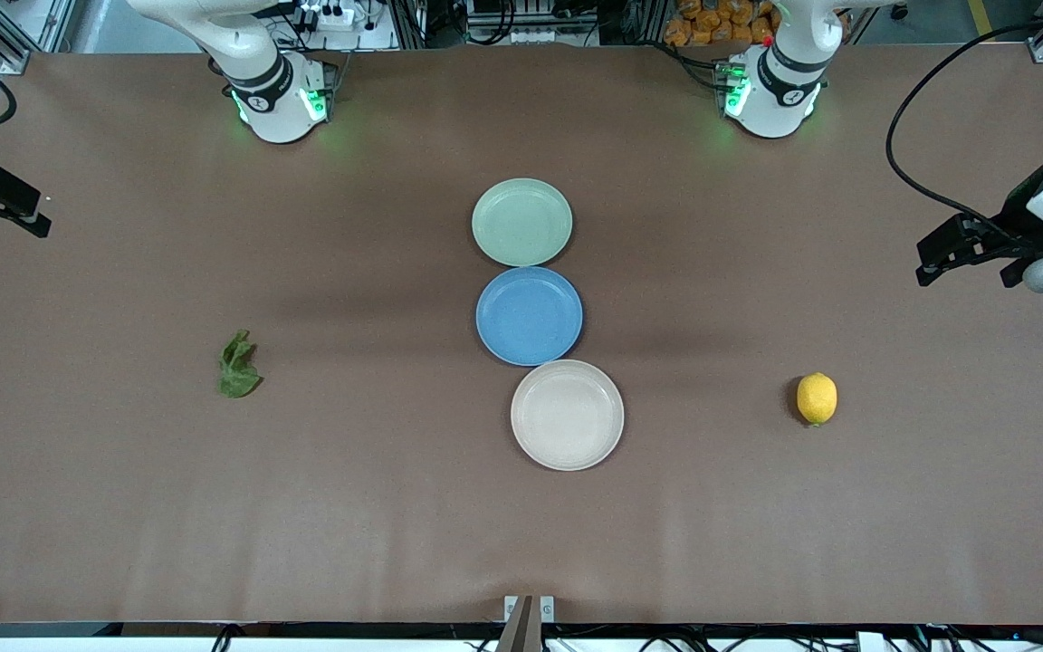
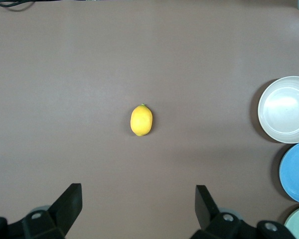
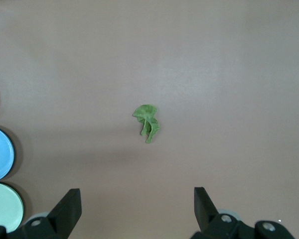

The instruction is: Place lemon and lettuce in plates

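The yellow lemon lies on the brown table toward the left arm's end; it also shows in the left wrist view. The dark green lettuce lies toward the right arm's end and shows in the right wrist view. The mint green plate and the beige plate lie empty mid-table, with a blue plate between them. My left gripper is open and empty, high over the table's left-arm end. My right gripper is open and empty, high over the right-arm end.
The bright blue plate touches both task plates in one row. The beige plate is nearest the front camera and the mint plate is nearest the arm bases. Bare brown table surrounds the lemon and the lettuce.
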Tool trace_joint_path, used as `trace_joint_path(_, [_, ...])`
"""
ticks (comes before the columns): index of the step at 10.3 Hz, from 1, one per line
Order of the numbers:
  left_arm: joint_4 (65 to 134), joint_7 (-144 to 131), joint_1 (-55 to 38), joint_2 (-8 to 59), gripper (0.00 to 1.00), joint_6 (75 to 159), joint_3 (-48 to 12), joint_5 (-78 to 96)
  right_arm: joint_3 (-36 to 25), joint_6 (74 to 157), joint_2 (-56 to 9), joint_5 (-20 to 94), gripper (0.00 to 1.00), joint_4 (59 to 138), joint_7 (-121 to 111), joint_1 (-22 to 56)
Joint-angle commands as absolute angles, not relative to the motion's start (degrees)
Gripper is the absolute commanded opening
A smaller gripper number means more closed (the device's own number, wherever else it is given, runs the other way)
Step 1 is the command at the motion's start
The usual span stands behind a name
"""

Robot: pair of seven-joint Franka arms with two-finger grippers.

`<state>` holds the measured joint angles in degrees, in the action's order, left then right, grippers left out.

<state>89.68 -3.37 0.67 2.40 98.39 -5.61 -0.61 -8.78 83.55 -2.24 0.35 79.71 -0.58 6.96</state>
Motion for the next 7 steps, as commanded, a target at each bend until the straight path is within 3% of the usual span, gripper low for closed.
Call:
trace_joint_path(1, [89.8, -2.5, 1.0, 1.7, 1.00, 97.7, -5.7, 0.1, -8.9, 84.6, -0.1, 0.6, 1.00, 82.2, 0.1, 6.9])
trace_joint_path(7, [89.6, -2.9, 1.0, 1.8, 1.00, 97.7, -5.7, 0.1, -8.9, 84.2, -0.3, 0.6, 1.00, 81.9, 0.1, 6.5])
